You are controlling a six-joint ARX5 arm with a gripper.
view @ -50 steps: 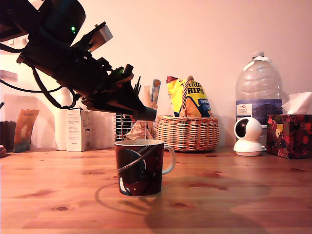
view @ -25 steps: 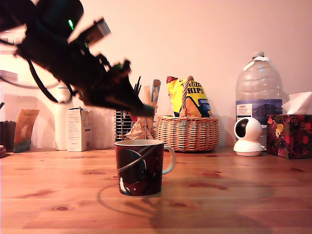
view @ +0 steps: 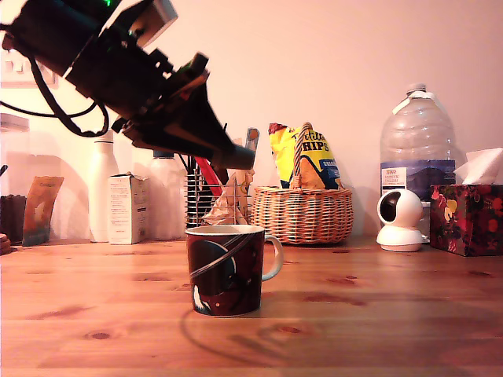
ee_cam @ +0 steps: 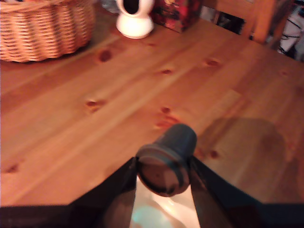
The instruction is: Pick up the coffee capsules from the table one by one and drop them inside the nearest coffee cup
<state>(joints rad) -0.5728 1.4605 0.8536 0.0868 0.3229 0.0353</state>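
In the wrist view a small dark grey coffee capsule (ee_cam: 167, 155), a cut-off cone with a wider flat rim, sits pinched between my two black fingers. My gripper (ee_cam: 164, 167) is shut on it. The exterior view has my gripper (view: 238, 158) hanging over the coffee cup (view: 226, 271), with the capsule's dark end showing at its tip. The cup is a dark mug with a swirling pattern, a white rim and a handle; it stands upright on the reddish-brown wooden table (view: 377, 314). The wrist view misses the cup. No other capsule shows on the table.
Along the back stand a wicker basket (view: 302, 214) with snack bags, a white round camera (view: 399, 220), a large water bottle (view: 416, 149), a patterned tissue box (view: 465, 218), a white carton (view: 126, 208) and a utensil rack (view: 206, 196). The basket (ee_cam: 42, 28) and camera (ee_cam: 135, 16) also appear in the wrist view.
My arm has risen, carrying the capsule from just above the cup's rim to a point slightly higher over it. The cup has not moved.
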